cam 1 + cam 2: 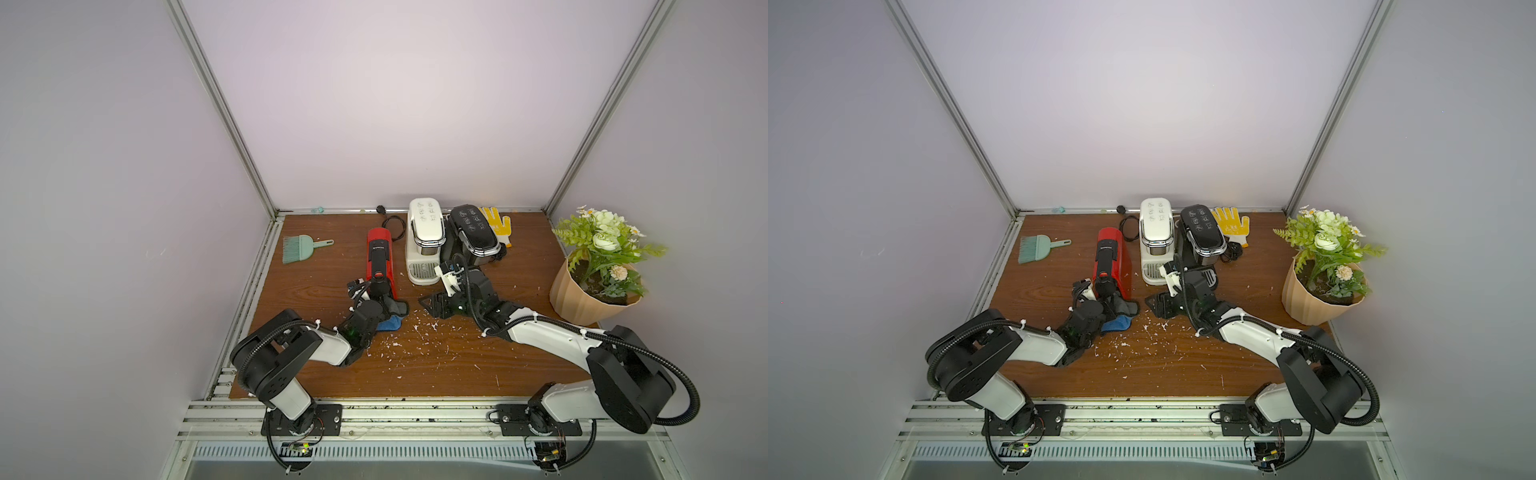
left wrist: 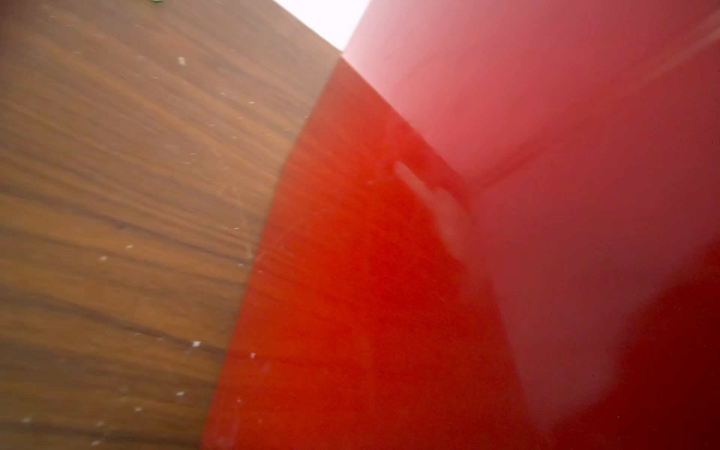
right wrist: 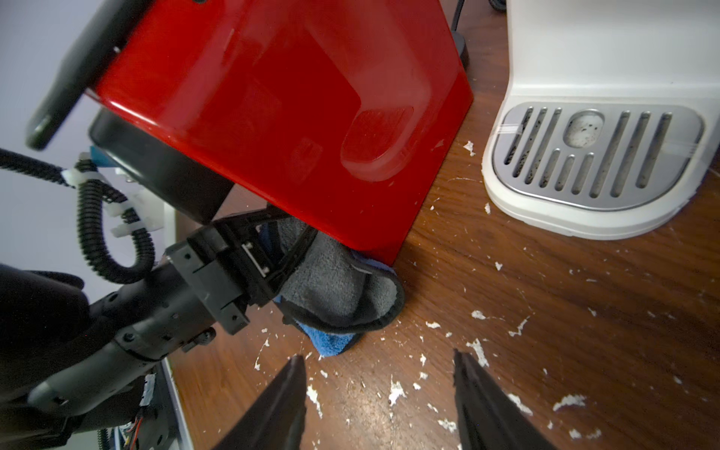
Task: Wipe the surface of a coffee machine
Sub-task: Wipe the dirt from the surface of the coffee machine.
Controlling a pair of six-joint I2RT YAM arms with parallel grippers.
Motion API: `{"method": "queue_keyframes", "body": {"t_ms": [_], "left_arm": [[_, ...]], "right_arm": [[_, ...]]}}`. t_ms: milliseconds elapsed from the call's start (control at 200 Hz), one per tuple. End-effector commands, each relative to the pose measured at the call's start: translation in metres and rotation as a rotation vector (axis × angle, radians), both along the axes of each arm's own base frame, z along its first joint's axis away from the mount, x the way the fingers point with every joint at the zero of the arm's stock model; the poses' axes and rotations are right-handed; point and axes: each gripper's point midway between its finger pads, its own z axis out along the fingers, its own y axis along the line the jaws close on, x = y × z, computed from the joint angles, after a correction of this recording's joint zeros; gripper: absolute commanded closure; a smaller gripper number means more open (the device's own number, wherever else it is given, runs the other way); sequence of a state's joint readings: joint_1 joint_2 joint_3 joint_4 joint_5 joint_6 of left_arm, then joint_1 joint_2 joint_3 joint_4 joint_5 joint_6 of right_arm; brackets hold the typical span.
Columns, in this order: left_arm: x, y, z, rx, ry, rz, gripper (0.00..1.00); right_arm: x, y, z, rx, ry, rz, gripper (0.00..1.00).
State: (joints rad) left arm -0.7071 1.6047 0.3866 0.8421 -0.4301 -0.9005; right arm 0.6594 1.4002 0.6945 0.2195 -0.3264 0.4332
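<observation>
Left claw [image 3: 296, 230] clenched on the cloth [image 3: 335, 284] against the red coffee machine [image 1: 379, 257]
Machine at 11 o'clock of the tabletop [image 1: 316, 291] centre; cloth at its 6 o'clock foot; right claw [image 3: 378, 389] released, at 3 o'clock of the cloth.

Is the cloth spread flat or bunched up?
Bunched: the cloth is folded over itself, grey over blue, clamped in the left gripper at the base of the red coffee machine.
</observation>
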Motion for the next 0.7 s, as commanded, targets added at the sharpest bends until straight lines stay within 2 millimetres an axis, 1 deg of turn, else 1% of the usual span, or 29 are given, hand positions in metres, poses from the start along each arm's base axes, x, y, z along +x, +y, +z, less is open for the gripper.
{"method": "queue_keyframes", "body": {"t_ms": [0,75,125,280,360,400,470,520,691], "left_arm": [[0.002,0.03,-0.012,0.103,0.062,0.096,1.0],[0.003,0.035,0.0,0.093,0.037,0.1,1.0],[0.005,0.031,0.015,0.077,0.0,0.078,1.0],[0.009,-0.001,0.064,0.0,-0.128,-0.09,1.0],[0.003,-0.019,0.086,-0.051,-0.211,-0.197,1.0],[0.001,-0.023,0.093,-0.072,-0.239,-0.228,1.0],[-0.004,-0.025,0.1,-0.101,-0.286,-0.255,1.0],[-0.007,-0.023,0.098,-0.108,-0.308,-0.256,1.0],[-0.017,-0.012,0.08,-0.124,-0.379,-0.244,1.0]], "right_arm": [[0.007,0.008,0.029,0.044,-0.076,0.022,0.37],[0.006,0.008,0.028,0.046,-0.074,0.021,0.37],[0.006,0.007,0.027,0.045,-0.074,0.019,0.37],[0.005,0.006,0.022,0.043,-0.065,0.017,0.37],[0.004,0.007,0.021,0.046,-0.061,0.02,0.37],[0.004,0.007,0.021,0.046,-0.059,0.021,0.37],[0.004,0.007,0.02,0.043,-0.059,0.022,0.37],[0.004,0.007,0.02,0.042,-0.061,0.022,0.37],[0.004,0.007,0.02,0.046,-0.058,0.024,0.37]]}}
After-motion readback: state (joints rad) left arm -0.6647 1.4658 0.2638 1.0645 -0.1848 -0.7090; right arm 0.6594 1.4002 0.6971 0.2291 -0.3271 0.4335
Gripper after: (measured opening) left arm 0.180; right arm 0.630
